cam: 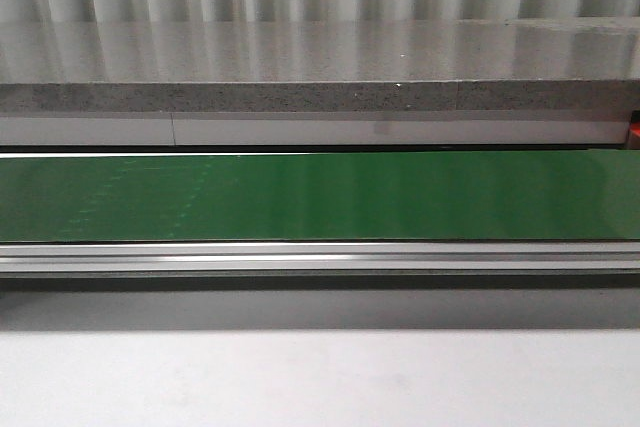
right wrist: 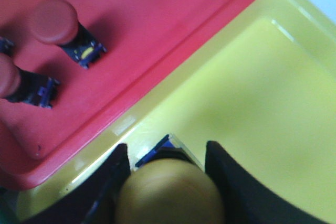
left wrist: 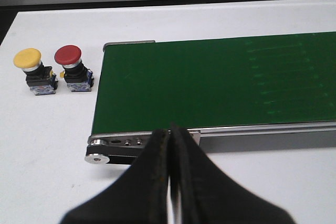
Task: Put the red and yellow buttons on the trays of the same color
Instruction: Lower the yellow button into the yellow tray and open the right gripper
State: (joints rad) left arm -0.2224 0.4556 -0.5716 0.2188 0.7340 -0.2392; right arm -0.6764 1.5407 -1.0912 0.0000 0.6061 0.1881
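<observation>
My right gripper point(right wrist: 167, 153) is shut on a yellow button point(right wrist: 168, 192), its round cap towards the camera, low over the yellow tray point(right wrist: 252, 103) near the rim it shares with the red tray point(right wrist: 157, 14). Three buttons point(right wrist: 60, 27) point(right wrist: 16, 85) lie on the red tray. My left gripper point(left wrist: 170, 129) is shut and holds nothing, hanging over the white table by the end of the conveyor. Beyond it, a yellow button point(left wrist: 32, 71) and a red button point(left wrist: 72, 68) stand side by side on the table beside the belt's end. Neither gripper shows in the front view.
The green conveyor belt point(left wrist: 210, 82) with its metal side rail point(left wrist: 262, 129) runs across the table; it also fills the front view as a green belt point(cam: 320, 197). A grey stone counter point(cam: 320, 57) stands behind it.
</observation>
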